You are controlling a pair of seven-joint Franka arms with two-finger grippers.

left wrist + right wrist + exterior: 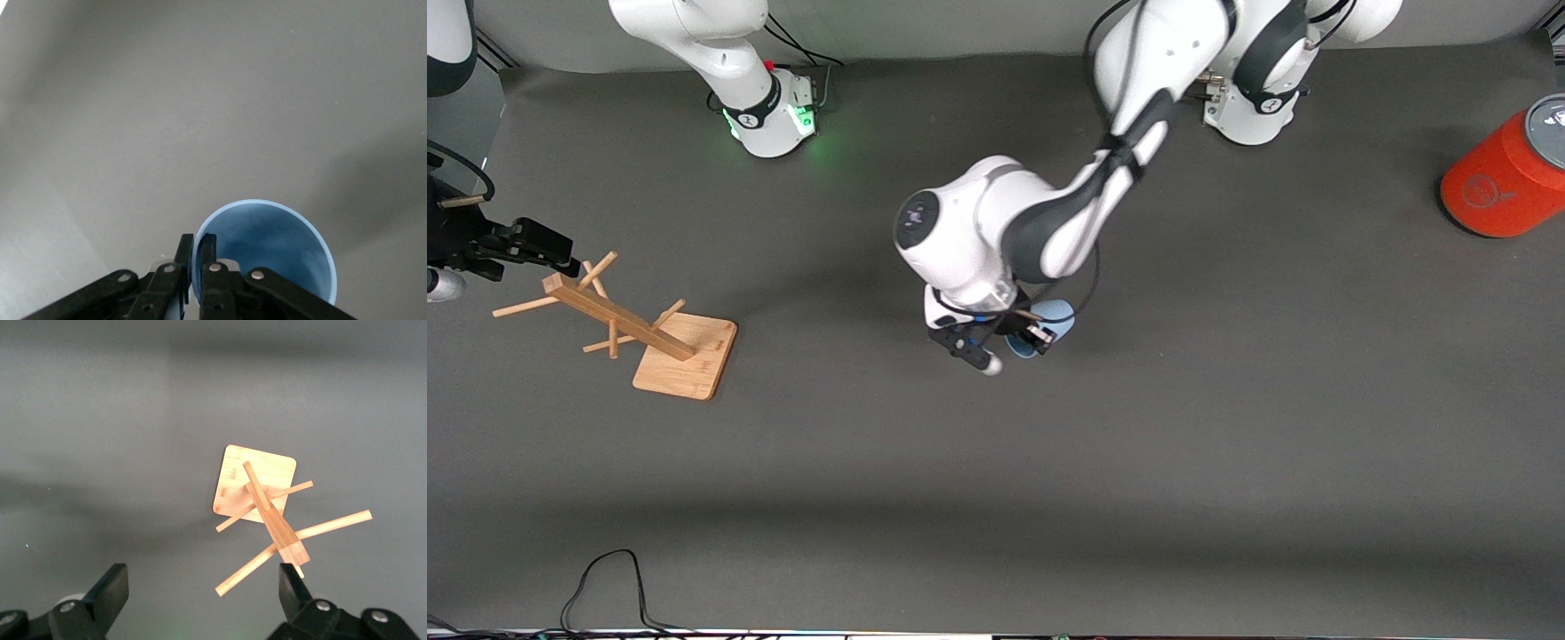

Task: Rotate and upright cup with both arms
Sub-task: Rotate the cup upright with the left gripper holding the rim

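Observation:
The pale blue cup lies near the middle of the table, mostly hidden under the left arm's hand. In the left wrist view I look straight into the open mouth of the cup. My left gripper is shut on the cup's rim, one finger inside the wall and one outside; in the front view the left gripper sits at the cup's mouth. My right gripper is open with nothing between its fingers. It hangs over the table at the right arm's end, above the top of the wooden rack.
A wooden peg rack on a square base stands toward the right arm's end, also in the right wrist view. An orange-red can with a grey lid lies at the left arm's end. A black cable lies along the edge nearest the front camera.

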